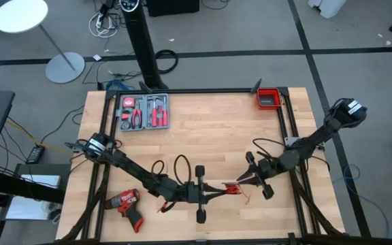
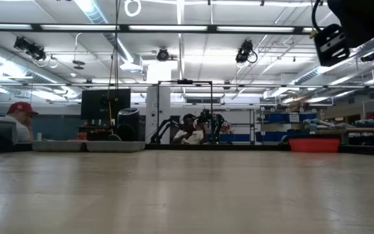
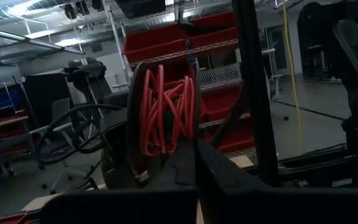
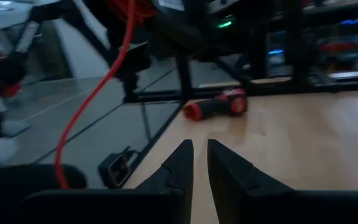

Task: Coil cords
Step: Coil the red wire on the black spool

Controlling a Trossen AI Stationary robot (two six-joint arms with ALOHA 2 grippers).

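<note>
red wire [image 1: 232, 188] coiled between left tool [image 1: 220, 191] and right tool [image 1: 246, 178].

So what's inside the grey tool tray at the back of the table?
The grey tool tray holds several red-handled hand tools lying side by side. From the high view their exact types and whatever sits beneath them cannot be made out.

Pale matt wood table [image 1: 209, 129]; glossy red wire [image 1: 233, 188]; grey plastic tool tray [image 1: 143, 112].
</note>
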